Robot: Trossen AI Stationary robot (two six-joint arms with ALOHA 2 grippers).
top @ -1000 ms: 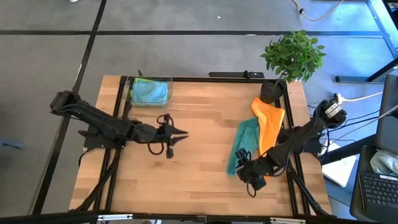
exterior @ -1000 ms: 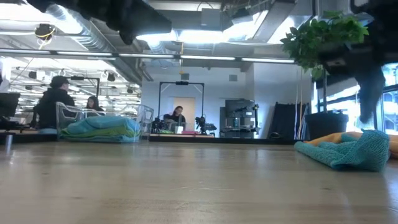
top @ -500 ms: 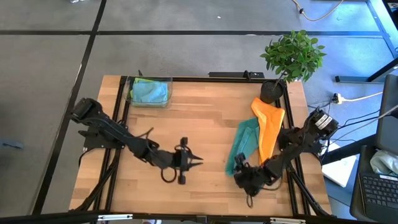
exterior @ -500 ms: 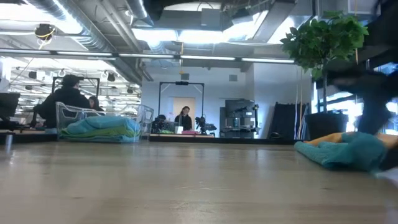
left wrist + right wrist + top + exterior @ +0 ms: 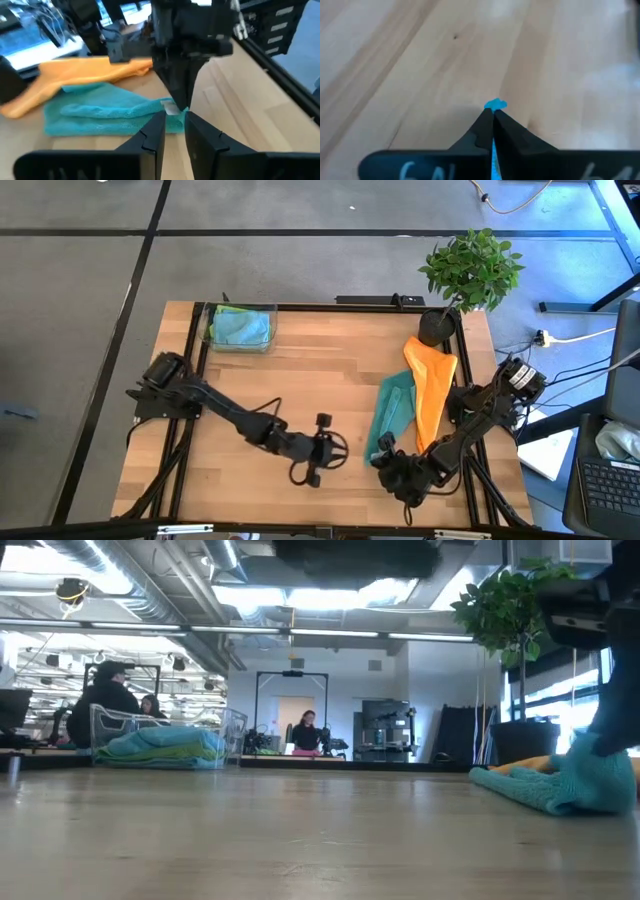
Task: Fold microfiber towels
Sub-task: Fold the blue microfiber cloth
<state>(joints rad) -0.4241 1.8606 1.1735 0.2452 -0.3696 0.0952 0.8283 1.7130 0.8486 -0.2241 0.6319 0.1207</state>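
Observation:
A teal towel (image 5: 393,410) lies lengthwise on the table's right half. An orange towel (image 5: 432,380) lies beside it, toward the right edge. My right gripper (image 5: 383,458) is shut on the teal towel's near end. My left gripper (image 5: 338,452) hovers just left of that end with its fingers (image 5: 155,132) a little apart and nothing between them. In the left wrist view the teal towel (image 5: 100,115), the orange towel (image 5: 85,75) and the right gripper (image 5: 181,97) all show. Folded blue and green towels sit in a clear basket (image 5: 240,327) at the far left. My right gripper pinches the teal towel's near corner, by a small white tag (image 5: 169,107), between its two fingers. A tuft of teal (image 5: 495,104) sticks out past the fingertips. The fingers slant down from the table's near right. The towel lies on the table, and its held end (image 5: 600,755) is bunched up a little.
A potted plant (image 5: 470,270) stands at the far right corner, behind the orange towel. Bare wooden tabletop (image 5: 300,380) spans the middle and left. People sit in the room beyond the table's far edge (image 5: 100,700).
My left gripper has swung from the table's middle toward the right and near edges, up to the teal towel's near end. My right gripper has sunk onto that end and taken hold of it. The end is now bunched up at the fingers.

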